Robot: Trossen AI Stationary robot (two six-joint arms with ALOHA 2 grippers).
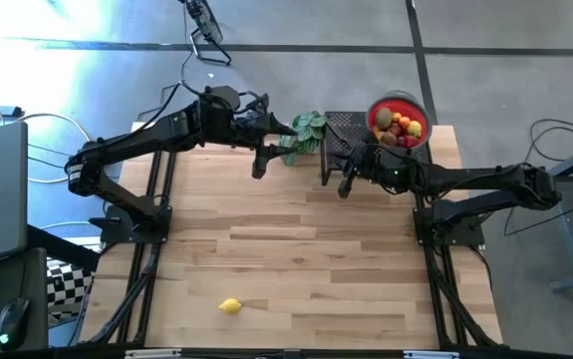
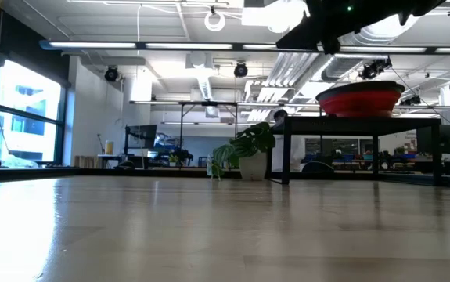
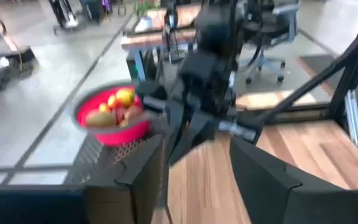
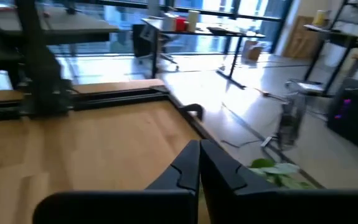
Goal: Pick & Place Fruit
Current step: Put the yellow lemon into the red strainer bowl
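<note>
We are seeing right end effector (image 4: 198, 163) pressed together, holding nothing, hovering beside red bowl (image 1: 378, 108) of fruit (image 1: 400, 128). Left end effector (image 1: 259, 165) part-spread, empty, near plant (image 1: 306, 130). Lemon (image 1: 230, 306) lying alone at near table (image 1: 296, 249) edge. Risk, we are judging: long reach, lemon rolling off.

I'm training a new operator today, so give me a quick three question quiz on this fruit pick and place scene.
1. True or false: the right gripper is shut and holds nothing.
2. Where does the lone yellow fruit lie? A) in the red bowl B) on the bare wooden table, near its front edge C) beside the plant
3. What does the red bowl stand on?

Key: 1 true. 2 B. 3 a black mesh stand at the table's back edge, by the plant.
</note>
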